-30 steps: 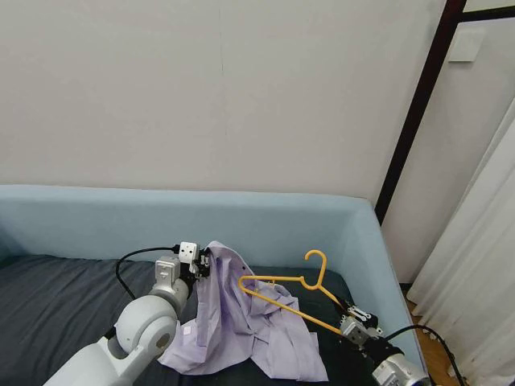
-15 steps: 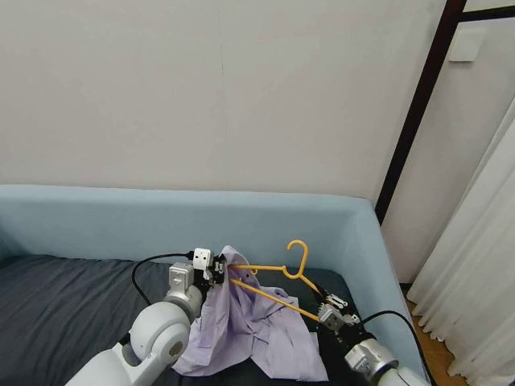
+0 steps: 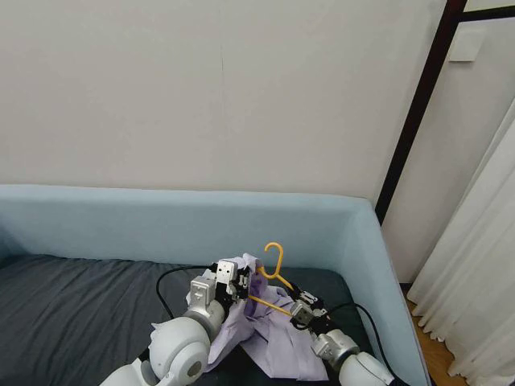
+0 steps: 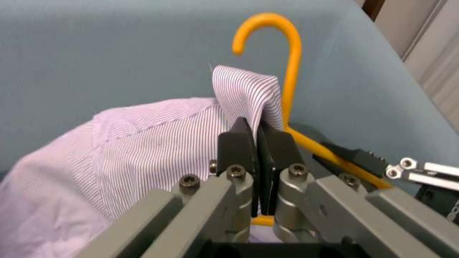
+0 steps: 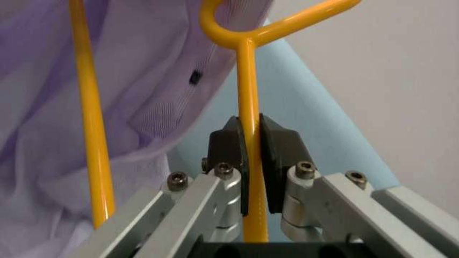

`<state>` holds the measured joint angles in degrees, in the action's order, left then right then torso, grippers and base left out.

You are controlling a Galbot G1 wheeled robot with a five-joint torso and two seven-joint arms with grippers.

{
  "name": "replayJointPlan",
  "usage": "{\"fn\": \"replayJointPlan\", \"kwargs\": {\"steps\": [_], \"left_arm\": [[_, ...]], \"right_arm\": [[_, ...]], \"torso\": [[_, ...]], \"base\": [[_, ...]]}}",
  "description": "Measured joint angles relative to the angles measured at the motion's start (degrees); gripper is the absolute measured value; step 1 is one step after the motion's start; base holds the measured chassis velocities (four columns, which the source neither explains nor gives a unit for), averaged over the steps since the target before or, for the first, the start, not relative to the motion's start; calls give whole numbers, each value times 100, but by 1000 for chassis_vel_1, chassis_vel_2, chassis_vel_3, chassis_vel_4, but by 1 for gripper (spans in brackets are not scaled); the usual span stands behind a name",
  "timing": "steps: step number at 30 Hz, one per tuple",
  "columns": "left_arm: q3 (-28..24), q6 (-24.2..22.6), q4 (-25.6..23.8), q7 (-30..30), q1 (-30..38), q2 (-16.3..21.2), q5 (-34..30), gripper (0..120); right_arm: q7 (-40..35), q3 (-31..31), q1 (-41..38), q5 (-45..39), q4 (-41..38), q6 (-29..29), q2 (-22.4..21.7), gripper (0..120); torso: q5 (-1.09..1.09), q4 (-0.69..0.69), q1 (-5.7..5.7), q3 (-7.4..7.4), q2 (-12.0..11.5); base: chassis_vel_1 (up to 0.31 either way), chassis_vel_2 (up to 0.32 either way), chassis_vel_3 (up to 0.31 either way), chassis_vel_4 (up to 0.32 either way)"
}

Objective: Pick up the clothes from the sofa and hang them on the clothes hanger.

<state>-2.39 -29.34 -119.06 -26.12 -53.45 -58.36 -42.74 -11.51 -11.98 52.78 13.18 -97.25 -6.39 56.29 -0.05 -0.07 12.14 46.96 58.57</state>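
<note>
Both clamped: left end effector (image 4: pixel 256 132) on the striped shirt (image 4: pixel 143 145) collar, just beside the yellow hanger (image 4: pixel 291 70) hook; right end effector (image 5: pixel 249 130) on its bar.

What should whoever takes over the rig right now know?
Left gripper: shut on a raised fold of the striped lilac shirt, close to the hanger's hook.
Right gripper: shut on a bar of the yellow hanger, hook up.
The rest of the shirt lies on the dark seat of the sofa, near its right end.
Done: both items gripped and held close together.
Left: seat the shirt on the hanger; it does not look seated yet.
</note>
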Motion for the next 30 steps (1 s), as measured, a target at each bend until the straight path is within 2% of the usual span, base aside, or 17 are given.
{"fn": "replayJointPlan", "kwargs": {"steps": [13,22,26,28,29,30], "left_arm": [[-53,324,241,211,-12,118,581,0],[-77,912,144,465,-224,276,1188,1],[-58,1695,186,730,-445,421,1703,19],[32,2158,164,891,-579,555,1800,27],[32,2158,164,891,-579,555,1800,27],[101,2379,128,995,-647,669,1821,32]], "right_arm": [[-51,386,-160,552,62,696,162,5],[-143,608,-213,518,-83,937,221,5],[-165,737,-285,413,-174,991,241,5],[-165,772,-328,356,-194,1020,214,5],[-165,772,-328,356,-194,1020,214,5],[-161,792,-359,336,-196,1042,196,5]], "torso": [[0,-1,0,0,0],[1,0,0,0,0],[0,0,0,0,0],[0,-1,0,0,0],[0,-1,0,0,0],[-1,-1,0,0,0]], "base": [[0,0,0,0],[0,0,0,0],[0,0,0,0],[0,0,0,0],[0,0,0,0],[0,0,0,0]]}}
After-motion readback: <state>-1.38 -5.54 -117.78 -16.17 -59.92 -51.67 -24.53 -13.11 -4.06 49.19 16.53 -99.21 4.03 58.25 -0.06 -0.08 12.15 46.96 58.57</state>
